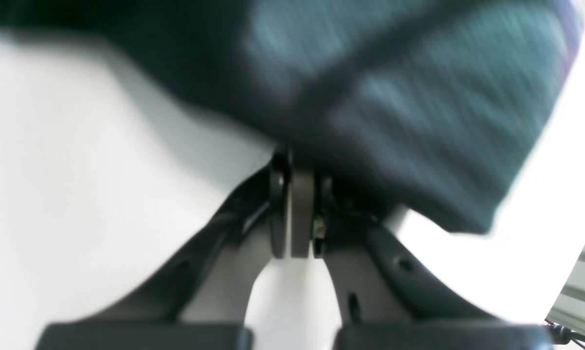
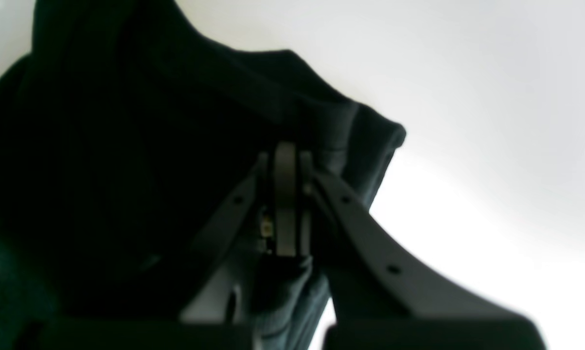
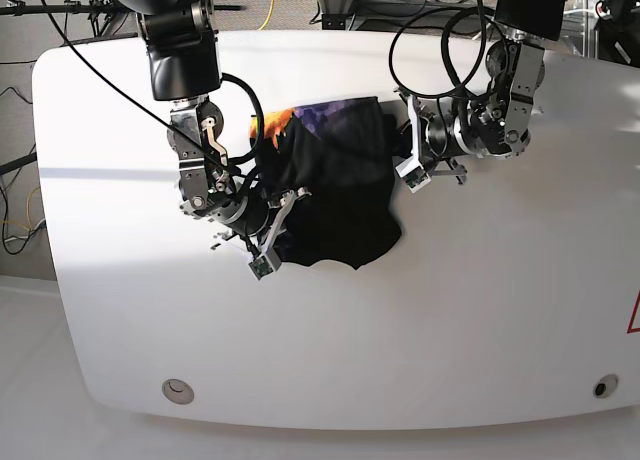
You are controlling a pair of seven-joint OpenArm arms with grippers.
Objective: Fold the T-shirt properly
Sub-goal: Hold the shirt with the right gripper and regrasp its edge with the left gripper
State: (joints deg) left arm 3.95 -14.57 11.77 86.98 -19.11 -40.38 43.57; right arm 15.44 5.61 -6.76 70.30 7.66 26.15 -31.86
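Observation:
The black T-shirt (image 3: 340, 200) lies bunched in the middle of the white table, with its orange and purple print (image 3: 320, 115) showing along the far edge. My left gripper (image 3: 396, 142) is shut on the shirt's right edge. In the left wrist view the pressed-together fingertips (image 1: 294, 163) pinch dark, blurred cloth (image 1: 394, 97) that hangs above them. My right gripper (image 3: 290, 195) is shut on the shirt's left side. The right wrist view shows that gripper (image 2: 287, 150) closed on a fold of black fabric (image 2: 127, 170), which also trails down between the fingers.
The white table (image 3: 480, 310) stretches around the shirt, with a round fitting (image 3: 178, 388) near its front left edge. Cables (image 3: 450, 40) loop over the far side behind the left arm. An aluminium rail (image 1: 584, 291) shows at the lower right of the left wrist view.

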